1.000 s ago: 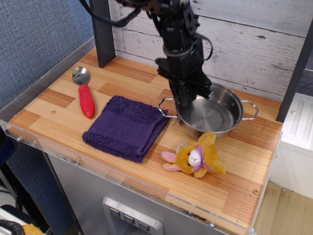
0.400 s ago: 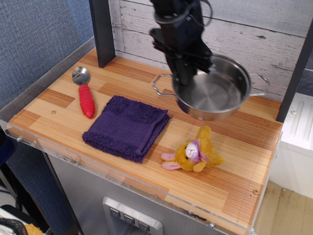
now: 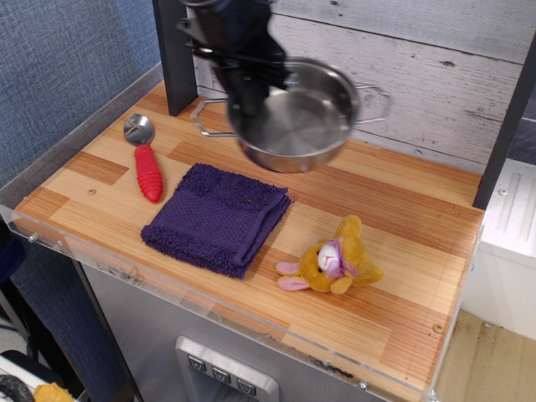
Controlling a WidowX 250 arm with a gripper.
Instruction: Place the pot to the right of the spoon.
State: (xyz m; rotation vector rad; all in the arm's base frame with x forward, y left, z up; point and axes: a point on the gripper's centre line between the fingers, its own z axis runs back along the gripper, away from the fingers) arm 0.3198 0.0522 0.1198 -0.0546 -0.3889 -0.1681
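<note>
The shiny steel pot [image 3: 295, 122] with two wire loop handles hangs in the air above the back middle of the table, tilted toward me. My gripper [image 3: 245, 96] is shut on its left rim, one finger inside the pot. The spoon [image 3: 146, 158], with a silver bowl and ribbed red handle, lies on the table at the left, well below and to the left of the pot. The purple cloth [image 3: 216, 218] lies just right of the spoon, below and in front of the pot.
A yellow plush toy [image 3: 335, 264] lies at the front right of the wooden table [image 3: 402, 251]. A dark post [image 3: 173, 59] stands at the back left, close behind my arm. A plank wall runs along the back.
My gripper has lifted the pot off the table from the right middle and carried it up and to the left. The plush toy shifted slightly after the pot left.
</note>
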